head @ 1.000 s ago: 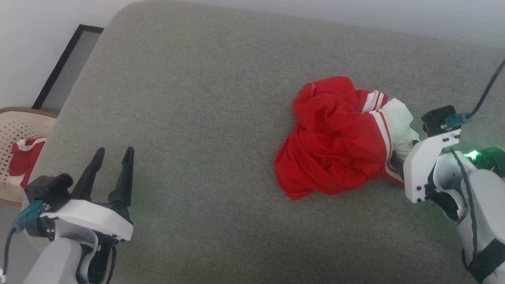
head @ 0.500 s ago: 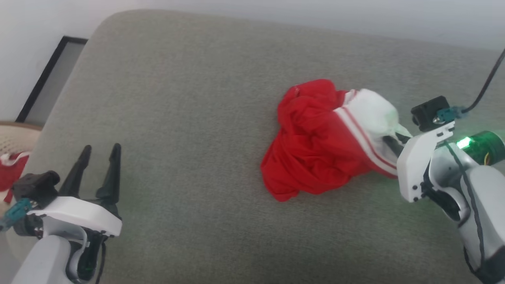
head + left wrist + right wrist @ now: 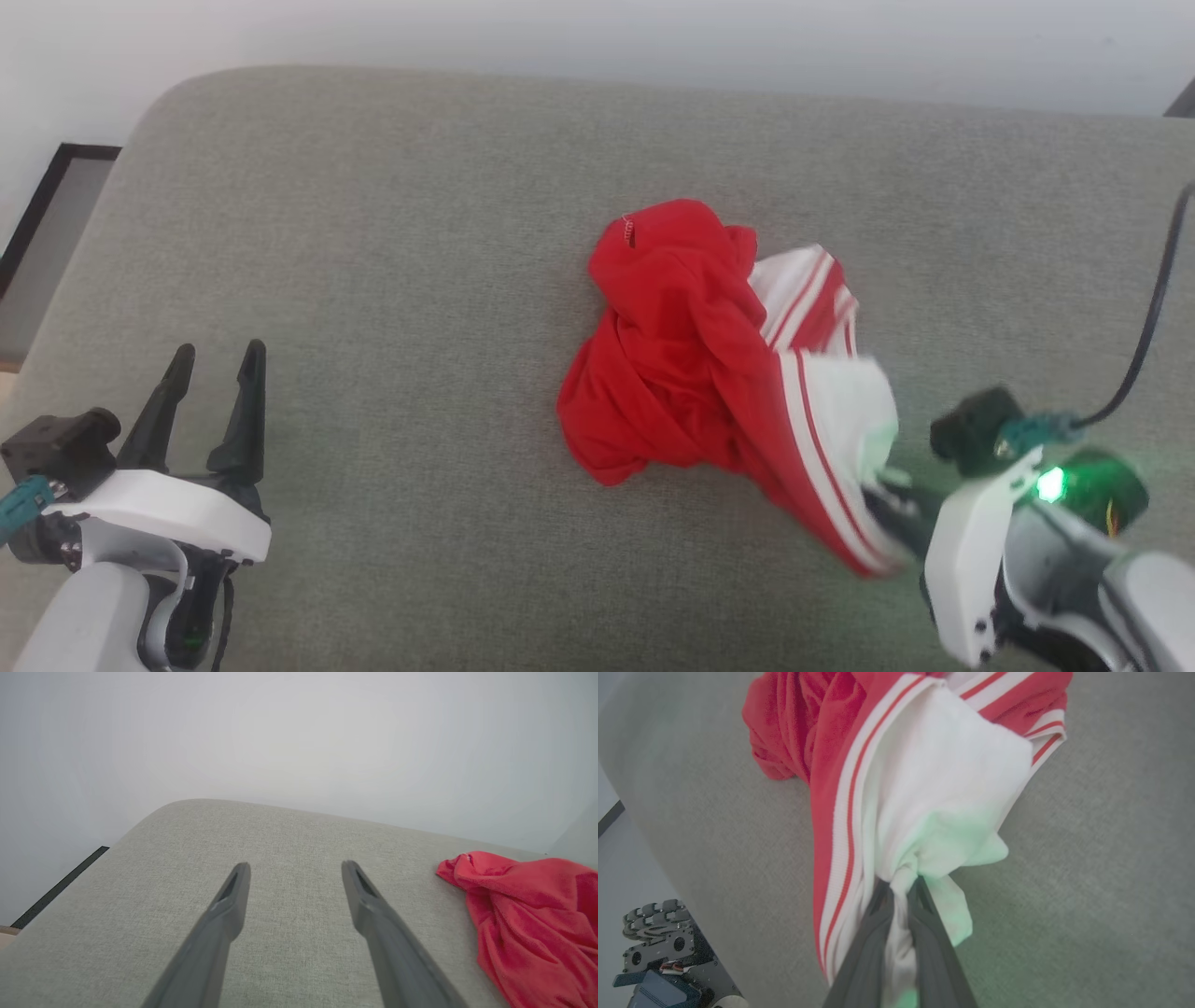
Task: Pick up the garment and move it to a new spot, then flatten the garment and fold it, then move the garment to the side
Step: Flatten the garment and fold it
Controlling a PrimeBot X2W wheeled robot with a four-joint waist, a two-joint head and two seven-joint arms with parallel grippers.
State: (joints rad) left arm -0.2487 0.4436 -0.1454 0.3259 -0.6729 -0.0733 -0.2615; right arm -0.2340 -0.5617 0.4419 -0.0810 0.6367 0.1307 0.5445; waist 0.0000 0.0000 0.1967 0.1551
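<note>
Jersey T-shirt [image 3: 681, 373] bunched on grey cushion [image 3: 373, 233]; right gripper [image 3: 901, 889] pinches only the white sleeve [image 3: 943, 779], which may slip free under drag; left gripper [image 3: 219, 348] spread, empty.

Whole head view shifting: grey cushion [image 3: 373, 280] corner sliding toward left of frame. Right gripper [image 3: 894, 509] drawing back from middle right to lower right, dragging white sleeve [image 3: 840, 411], stretching garment [image 3: 672, 373] out toward lower right.

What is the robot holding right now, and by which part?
The right gripper is shut on the garment, pinching a bunch of its white sleeve. The left gripper is open and holds nothing.
</note>
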